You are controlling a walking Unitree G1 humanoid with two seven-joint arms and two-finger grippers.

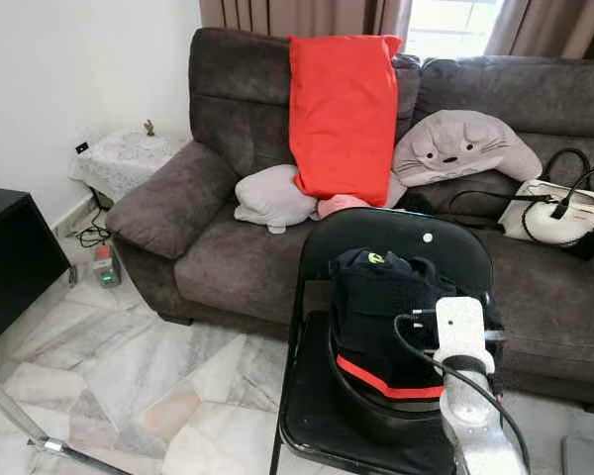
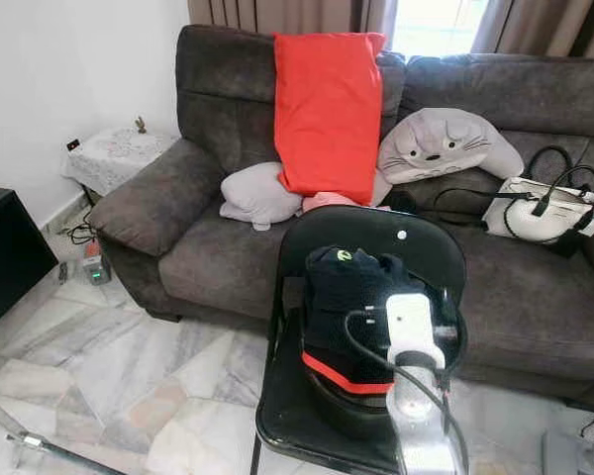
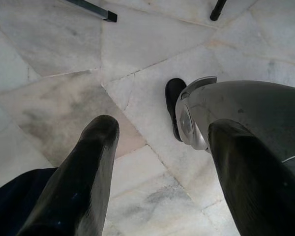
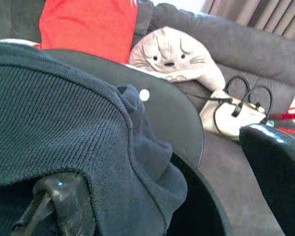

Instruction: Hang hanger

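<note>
A black folding chair (image 1: 396,257) holds a round black basket (image 1: 376,411) of dark knitted clothing (image 1: 376,297). The right tool (image 4: 162,196) reaches into it, fingers spread apart around the knit. The left tool (image 3: 157,167) hangs open above the marble floor (image 3: 54,98).

Red pillow (image 1: 343,114), grey sofa (image 1: 228,119)

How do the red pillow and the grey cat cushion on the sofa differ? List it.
Colour: the red pillow is plain bright red; the cat cushion is pale grey with a face and whiskers.
Shape: the red pillow is a tall rectangle; the cat cushion is rounded, with ears.
Pose: the red pillow stands upright, reaching the top of the backrest; the cat cushion sits lower, its face tilted.
Both lean against the back of the sofa.
</note>
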